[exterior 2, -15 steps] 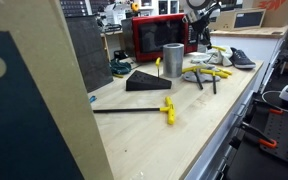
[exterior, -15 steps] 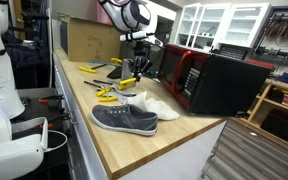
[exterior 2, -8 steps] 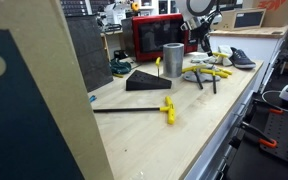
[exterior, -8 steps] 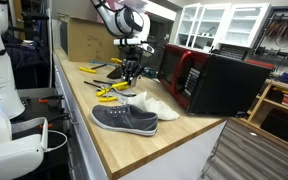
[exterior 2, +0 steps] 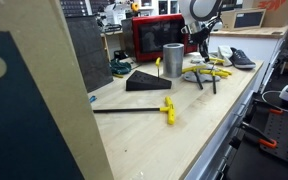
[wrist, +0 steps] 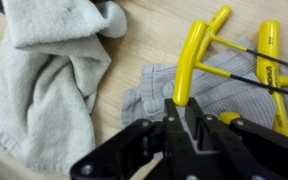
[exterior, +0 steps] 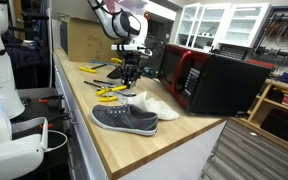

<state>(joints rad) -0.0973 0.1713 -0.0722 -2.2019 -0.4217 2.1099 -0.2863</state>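
Observation:
My gripper (wrist: 184,120) is shut on the end of a yellow tool handle (wrist: 189,55), which sticks out from between the black fingers (wrist: 172,125). Under it lies a grey cloth (wrist: 159,85) with more yellow T-handle keys (wrist: 269,60) on it to the right. A cream towel (wrist: 44,70) lies crumpled to the left. In both exterior views the gripper (exterior: 130,68) (exterior 2: 201,42) hangs low over the tool pile (exterior: 109,93) on the wooden bench, in front of the red microwave (exterior: 189,75).
A grey shoe (exterior: 124,119) and a white cloth (exterior: 150,103) lie near the bench end. A cardboard box (exterior: 89,40) stands behind. Further along are a metal cylinder (exterior 2: 173,60), a black wedge (exterior 2: 146,80) and a long yellow-handled key (exterior 2: 167,108).
The gripper has shifted a little along the bench, away from the microwave, still shut on the yellow handle. Nothing else on the bench has moved.

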